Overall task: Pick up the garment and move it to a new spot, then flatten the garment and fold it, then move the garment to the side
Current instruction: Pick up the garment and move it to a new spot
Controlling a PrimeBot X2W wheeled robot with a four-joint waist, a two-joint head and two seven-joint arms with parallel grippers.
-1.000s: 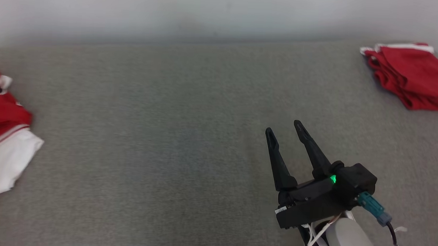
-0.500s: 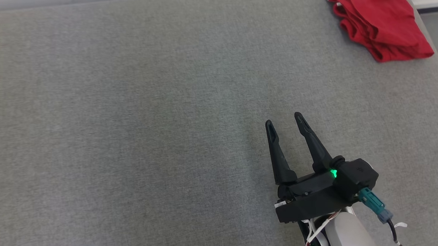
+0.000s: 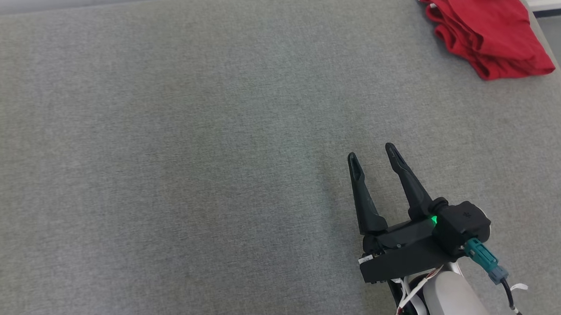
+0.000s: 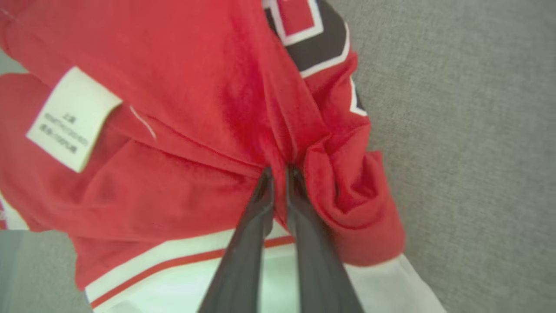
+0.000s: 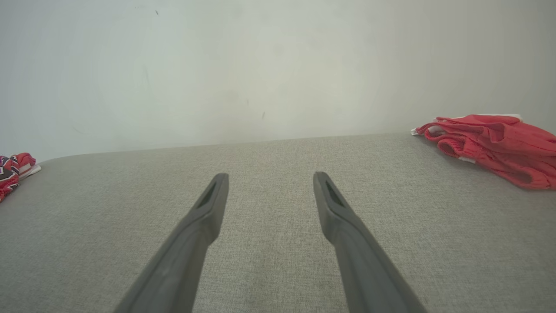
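The garment (image 4: 182,130) is red with a white band, a black-and-white print and a white label (image 4: 71,117). It lies bunched on the grey surface in the left wrist view. My left gripper (image 4: 278,170) is shut on a pinched fold of its red fabric. The same garment (image 5: 11,171) peeks in at the far left edge of the right wrist view. My right gripper (image 3: 371,152) hovers open over bare grey surface at the lower right of the head view, with nothing between its fingers (image 5: 270,177).
A second red garment (image 3: 489,34) lies folded at the far right corner of the grey padded surface (image 3: 191,149), also seen in the right wrist view (image 5: 491,143). A pale wall (image 5: 260,65) rises behind the surface. The surface's right edge drops off beside that pile.
The head camera has tilted down, so the garment at the left has left its picture. My left gripper has closed on the fabric. The right gripper has drifted slightly right.
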